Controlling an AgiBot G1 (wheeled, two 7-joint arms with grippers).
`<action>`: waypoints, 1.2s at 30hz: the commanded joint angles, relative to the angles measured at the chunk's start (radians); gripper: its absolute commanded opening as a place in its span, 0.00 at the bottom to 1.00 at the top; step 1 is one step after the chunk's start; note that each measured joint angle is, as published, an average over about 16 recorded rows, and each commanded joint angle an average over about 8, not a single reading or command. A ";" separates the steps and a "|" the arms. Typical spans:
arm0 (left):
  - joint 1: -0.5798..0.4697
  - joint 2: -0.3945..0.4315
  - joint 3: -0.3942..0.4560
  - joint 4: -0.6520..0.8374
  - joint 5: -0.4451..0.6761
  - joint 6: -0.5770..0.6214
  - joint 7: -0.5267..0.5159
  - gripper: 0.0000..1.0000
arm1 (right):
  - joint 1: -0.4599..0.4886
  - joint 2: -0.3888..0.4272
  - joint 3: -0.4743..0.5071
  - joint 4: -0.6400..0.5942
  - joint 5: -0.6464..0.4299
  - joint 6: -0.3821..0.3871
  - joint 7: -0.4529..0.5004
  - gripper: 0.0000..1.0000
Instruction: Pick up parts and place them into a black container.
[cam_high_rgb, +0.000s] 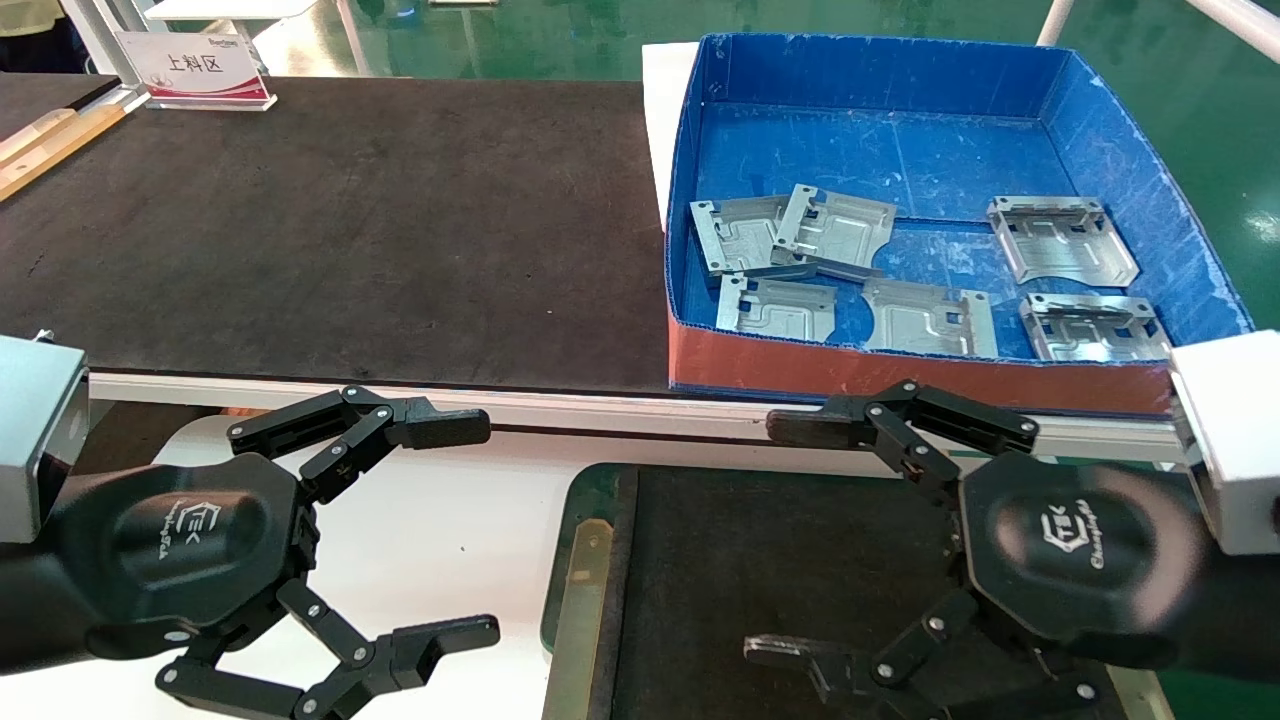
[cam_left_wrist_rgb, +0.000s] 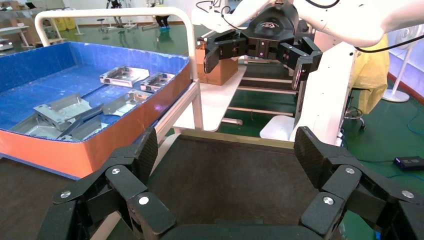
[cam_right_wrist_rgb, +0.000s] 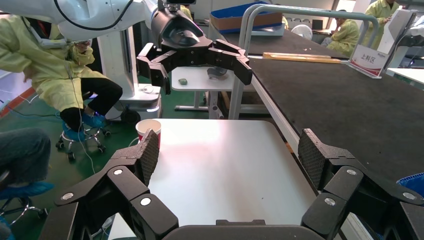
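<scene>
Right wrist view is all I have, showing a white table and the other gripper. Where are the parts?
Observer: Six parts lie in the blue box, ahead on the robot's right.
Operator: And the black container?
Observer: The black container sits just below the open right gripper. The open left gripper hangs beside it over the white table.
Operator: Anything in the container?
Observer: No part shows on its visible floor.
Operator: Are any parts stacked?
Observer: Yes, at the box's left side one part rests tilted on its neighbour.
</scene>
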 joint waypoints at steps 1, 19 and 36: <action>0.000 0.000 0.000 0.000 0.000 0.000 0.000 1.00 | 0.000 0.000 0.000 0.000 0.000 0.000 0.000 1.00; 0.000 0.000 0.000 0.000 0.000 0.000 0.000 0.00 | 0.000 0.000 0.000 0.000 0.000 0.000 0.000 1.00; 0.000 0.000 0.000 0.000 0.000 0.000 0.000 0.00 | 0.000 0.000 0.000 0.000 0.000 0.000 0.000 1.00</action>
